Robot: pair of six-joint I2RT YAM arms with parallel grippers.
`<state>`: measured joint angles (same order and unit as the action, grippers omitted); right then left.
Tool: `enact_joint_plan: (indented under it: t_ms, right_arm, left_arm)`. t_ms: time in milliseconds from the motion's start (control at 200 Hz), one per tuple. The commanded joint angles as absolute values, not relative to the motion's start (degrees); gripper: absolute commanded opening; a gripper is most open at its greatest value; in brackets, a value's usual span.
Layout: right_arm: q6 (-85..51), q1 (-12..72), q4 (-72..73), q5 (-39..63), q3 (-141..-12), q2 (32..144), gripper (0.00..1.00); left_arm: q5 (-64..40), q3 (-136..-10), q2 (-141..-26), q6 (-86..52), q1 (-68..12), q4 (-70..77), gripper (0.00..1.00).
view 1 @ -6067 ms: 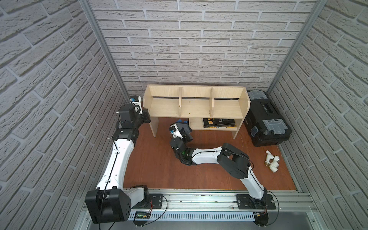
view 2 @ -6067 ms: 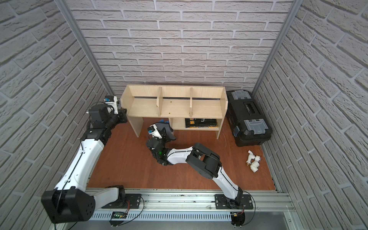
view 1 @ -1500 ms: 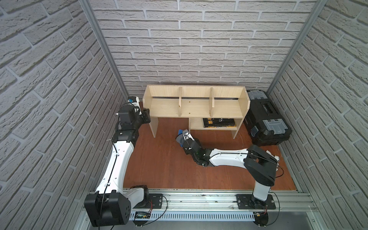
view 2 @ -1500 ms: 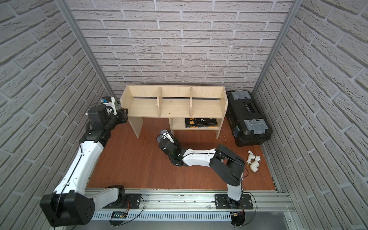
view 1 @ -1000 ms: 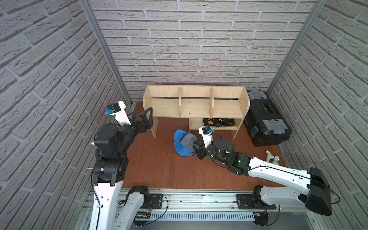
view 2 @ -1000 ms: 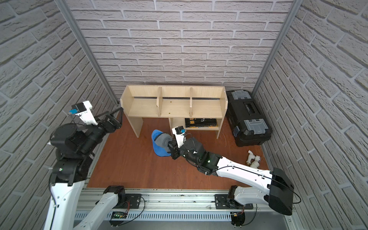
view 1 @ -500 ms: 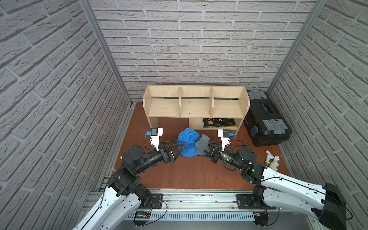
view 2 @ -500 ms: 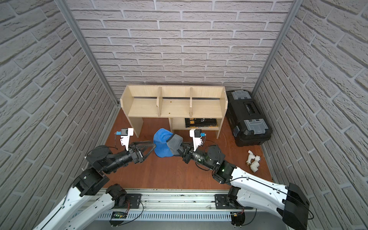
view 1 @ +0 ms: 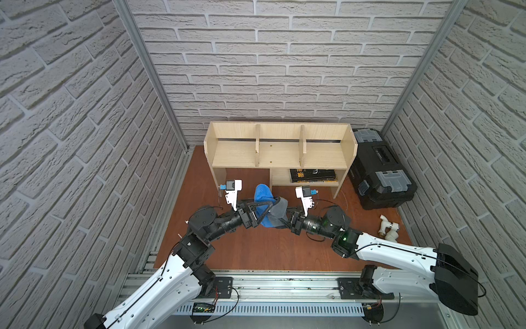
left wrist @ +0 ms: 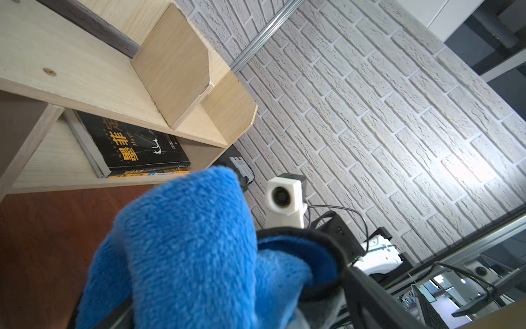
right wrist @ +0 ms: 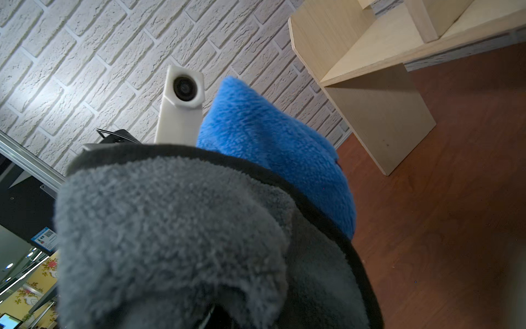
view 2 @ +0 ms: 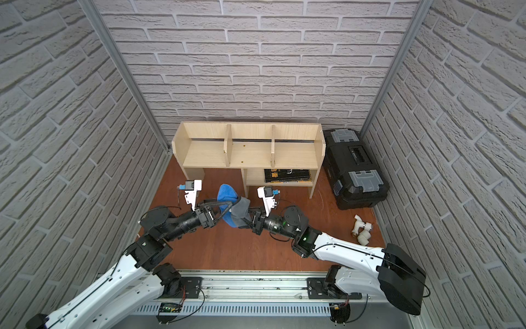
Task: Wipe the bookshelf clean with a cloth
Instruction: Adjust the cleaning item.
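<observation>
Right pincer (view 1: 284, 220) is clamped on the cloth (view 1: 263, 193), just this side of the bookshelf (view 1: 280, 155). Left pincer (view 1: 266, 212) gapes wide around it.

There is one bookshelf (view 1: 280, 153), with three top compartments split by two dividers (view 1: 257, 145). At least two stacked books (left wrist: 133, 145) lie on its low shelf. In front of it there is one cloth (view 1: 263, 193). Beside it sits one black toolbox (view 1: 378, 173), and nearer the front lie at least two white pipe fittings (view 1: 388, 229). There are two robot arms: the left arm (view 1: 170, 273) and the right arm (view 1: 398, 250).
</observation>
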<state>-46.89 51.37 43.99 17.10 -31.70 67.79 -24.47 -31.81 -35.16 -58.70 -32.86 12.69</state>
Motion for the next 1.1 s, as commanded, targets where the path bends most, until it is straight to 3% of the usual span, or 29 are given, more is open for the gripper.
enact_joint_plan:
  t_ms: [0,175,450,670,770,840,995,1095]
  right_arm:
    - [-48.86,51.32,49.43,20.60,-34.24,70.46,0.03]
    - [-50.43,51.94,54.80,21.71,-35.13,73.89,0.03]
    - [-48.52,52.67,50.13,20.07,-36.38,74.32,0.03]
    - [-47.13,53.74,48.94,19.76,-36.88,74.13,0.03]
    - [-47.02,53.94,49.18,18.50,-36.08,73.29,0.04]
    - [-45.88,53.96,46.60,17.68,-36.12,72.34,0.12]
    - [-43.58,54.07,41.67,15.35,-35.04,70.02,0.55]
    - [-39.55,54.07,32.72,13.05,-34.45,65.11,0.67]
  left_arm:
    - [-25.76,-32.57,-33.99,-55.87,-33.27,15.46,0.92]
    - [-24.95,-32.88,-34.56,-51.49,-33.23,7.66,0.90]
    - [-24.92,-31.91,-32.91,-47.83,-33.27,2.42,0.88]
    - [-27.43,-32.28,-35.43,-46.72,-33.48,3.07,0.61]
    - [-28.97,-33.14,-36.63,-45.50,-33.60,2.54,0.38]
    - [-26.51,-33.66,-36.00,-44.76,-33.58,0.77,0.20]
    - [-22.91,-35.24,-33.72,-42.67,-33.57,-1.60,0.08]
    - [-21.00,-37.29,-33.38,-40.14,-33.59,-4.47,0.00]
